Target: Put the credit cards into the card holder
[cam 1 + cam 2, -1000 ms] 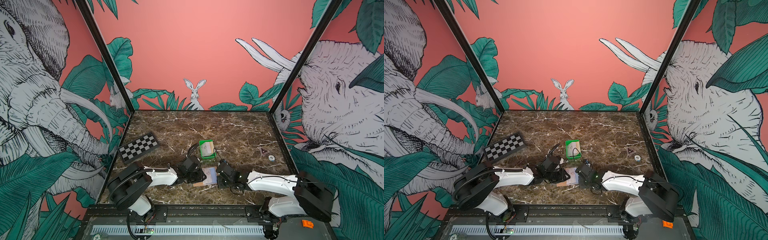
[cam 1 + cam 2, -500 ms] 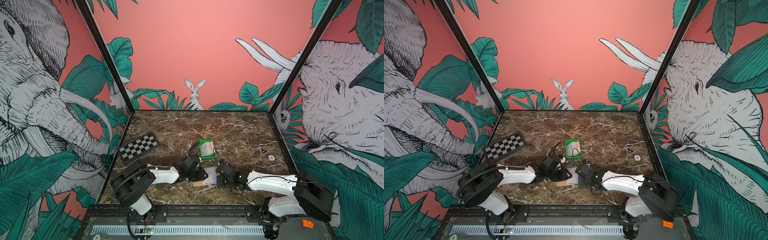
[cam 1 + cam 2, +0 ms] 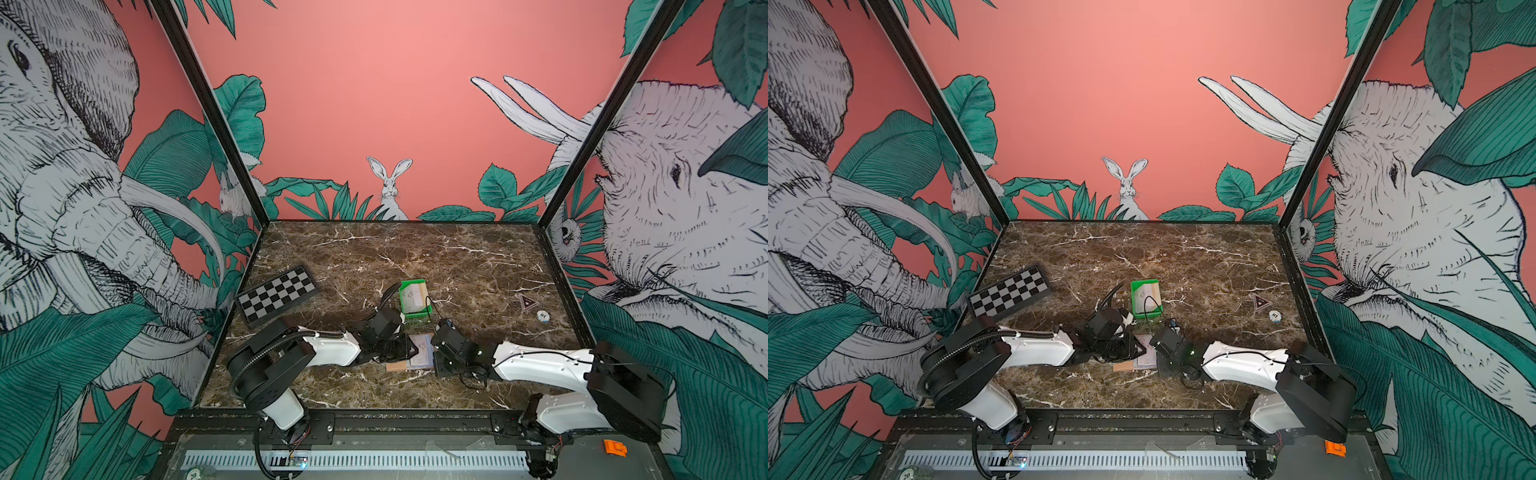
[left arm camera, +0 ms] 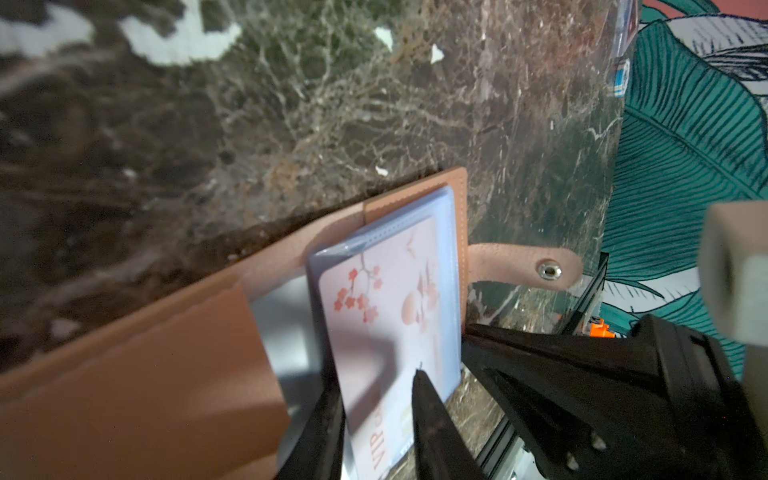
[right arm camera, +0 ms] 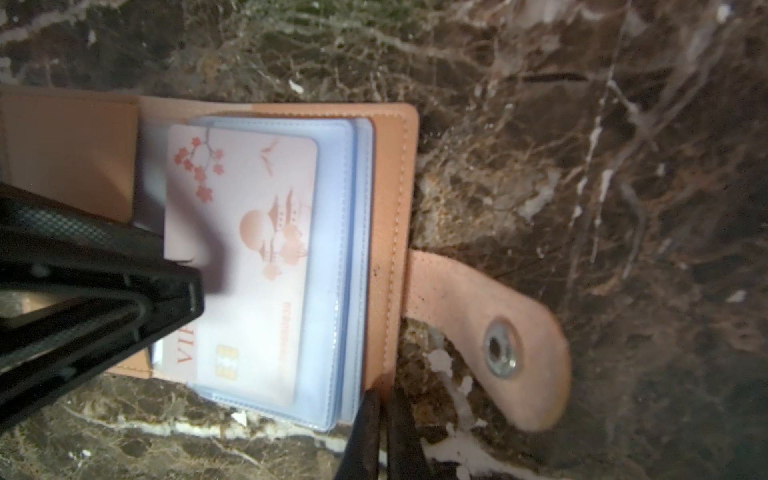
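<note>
The card holder (image 5: 390, 174) lies open and flat on the marble surface (image 3: 415, 257), toward the front edge at about 6 o'clock from the green tray (image 3: 402, 301). In both top views the left arm (image 3: 332, 351) meets it from 9 o'clock and the right arm (image 3: 536, 365) from 3 o'clock. A pale pink credit card (image 5: 257, 232), printed with blossoms, a pagoda, a chip and the letters VIP, sits mostly inside the top clear bluish sleeve (image 5: 336, 257), a narrow strip on its spine side left outside the sleeve's mouth. The left hand (image 4: 376, 382) is at that strip: its two fingers stand a little apart, one tip over the card's face, and whether they pinch the card cannot be told. The right hand (image 5: 382, 401) has its fingers pressed together, tips down on the tan border at a corner of the holder's cover. They are just beside the root of the strap (image 5: 478, 316), which lies unfastened on the surface, metal snap up. Other cards (image 3: 413, 296) rest in the tray. A chessboard (image 3: 276, 299) lies at about 9 o'clock from the tray and a poker chip (image 3: 542, 316) at about 3 o'clock, well apart from both hands.
</note>
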